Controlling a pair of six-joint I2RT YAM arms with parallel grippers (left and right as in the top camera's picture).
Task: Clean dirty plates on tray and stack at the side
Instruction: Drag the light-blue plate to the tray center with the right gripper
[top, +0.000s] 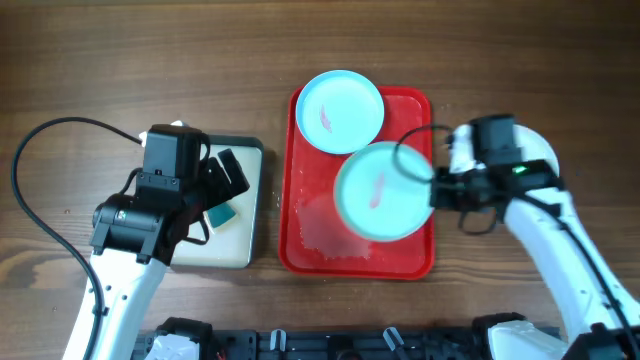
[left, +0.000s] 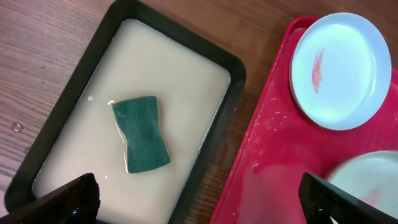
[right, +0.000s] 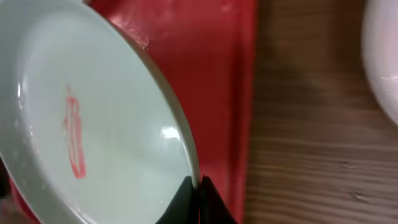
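Observation:
The red tray (top: 300, 235) lies at the table's middle. A pale blue plate (top: 340, 110) with a red smear sits at its far end, over the rim. My right gripper (top: 437, 190) is shut on the right rim of a second pale plate (top: 380, 190) with a red smear and holds it over the tray. In the right wrist view the fingers (right: 198, 186) pinch that plate's (right: 93, 124) edge. My left gripper (left: 199, 202) is wide open and empty. It hovers over the cream tray. No white plate is clearly seen.
A black-rimmed cream tray (top: 240, 250) left of the red tray holds a green sponge (left: 141, 133), also seen from overhead (top: 222, 213). A white rounded object (right: 382, 56) shows on the wood at the right wrist view's edge; I cannot tell what it is.

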